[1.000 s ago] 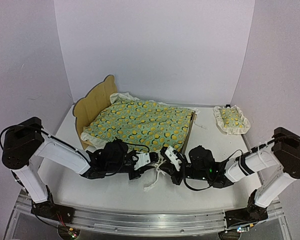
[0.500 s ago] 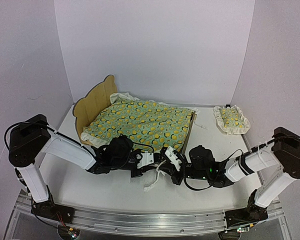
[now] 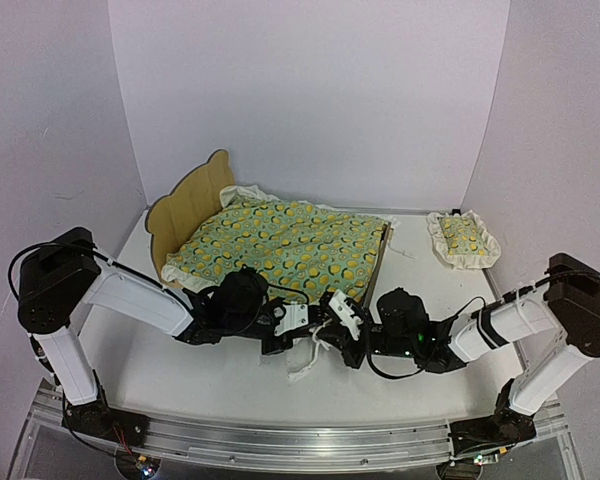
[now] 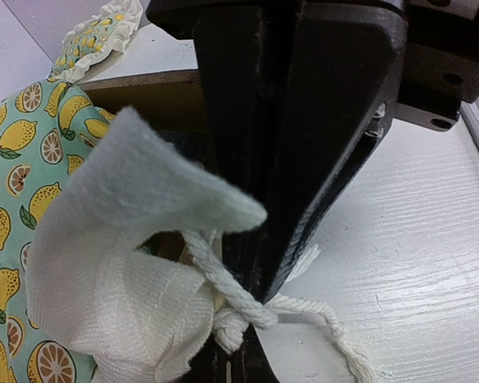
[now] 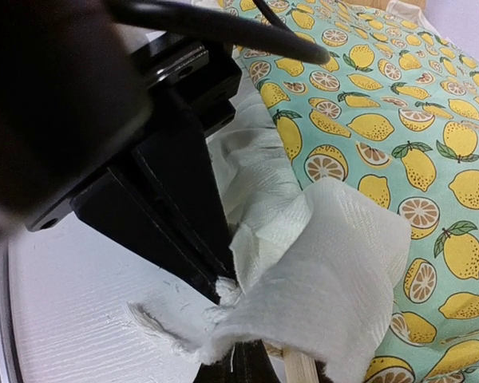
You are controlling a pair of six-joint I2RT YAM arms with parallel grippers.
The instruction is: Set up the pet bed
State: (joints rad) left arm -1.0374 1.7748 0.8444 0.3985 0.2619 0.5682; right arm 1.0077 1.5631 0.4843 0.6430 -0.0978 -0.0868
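The pet bed (image 3: 185, 205) stands at the back left, with its plywood headboard on the left. The lemon-print blanket (image 3: 280, 245) covers it and hides the mattress pad. Both grippers meet at the blanket's near corner, in front of the bed's foot. My left gripper (image 3: 298, 320) is shut on the blanket's white knotted cord (image 4: 247, 307) beside the white ruffle (image 4: 120, 295). My right gripper (image 3: 342, 322) is shut on the white cord beside the corner flap (image 5: 327, 263), with the cord's frayed end (image 5: 156, 327) lying on the table. The wooden rail (image 5: 299, 369) shows under the flap.
The small matching ruffled pillow (image 3: 462, 238) lies on the table at the back right, and also shows in the left wrist view (image 4: 104, 32). White walls close in the table at the back and on both sides. A loose end of white cord lies below the grippers.
My left gripper has moved a little to the right, closer to the right gripper at the blanket corner. The right arm has hardly moved.
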